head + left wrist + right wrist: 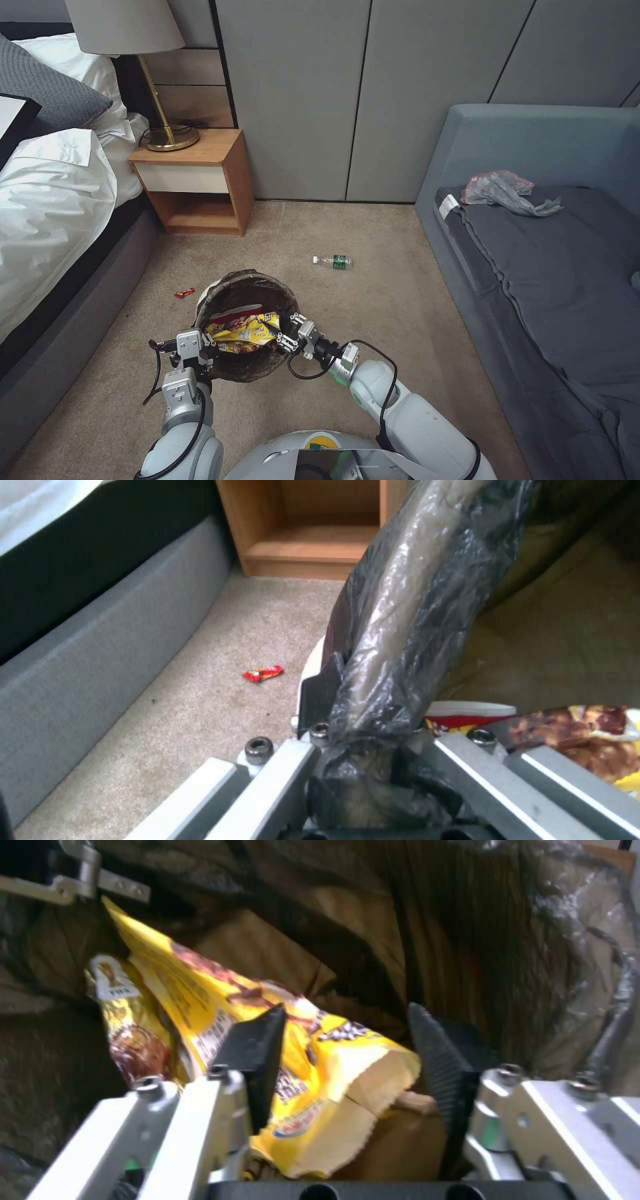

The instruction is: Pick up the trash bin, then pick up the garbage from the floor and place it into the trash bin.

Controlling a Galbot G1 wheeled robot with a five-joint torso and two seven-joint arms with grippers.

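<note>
The trash bin (248, 283), lined with a dark bag, hangs tilted above the carpet. My left gripper (200, 344) is shut on its near rim; the left wrist view shows the bag-covered rim (413, 605) pinched in that gripper (370, 760). My right gripper (288, 331) reaches over the bin's mouth. In the right wrist view it (343, 1060) is open, and a yellow snack wrapper (193, 990) lies loose between its fingers inside the bin. That wrapper (243, 331) rests on other litter there. A red wrapper (185, 292) (263, 673) and a small bottle (333, 261) lie on the carpet.
A bed (53, 200) runs along the left and a wooden nightstand (193, 180) with a lamp stands beside it. A grey sofa (553, 280) lines the right, with a crumpled plastic bag (503, 190) on it. Open carpet lies between them.
</note>
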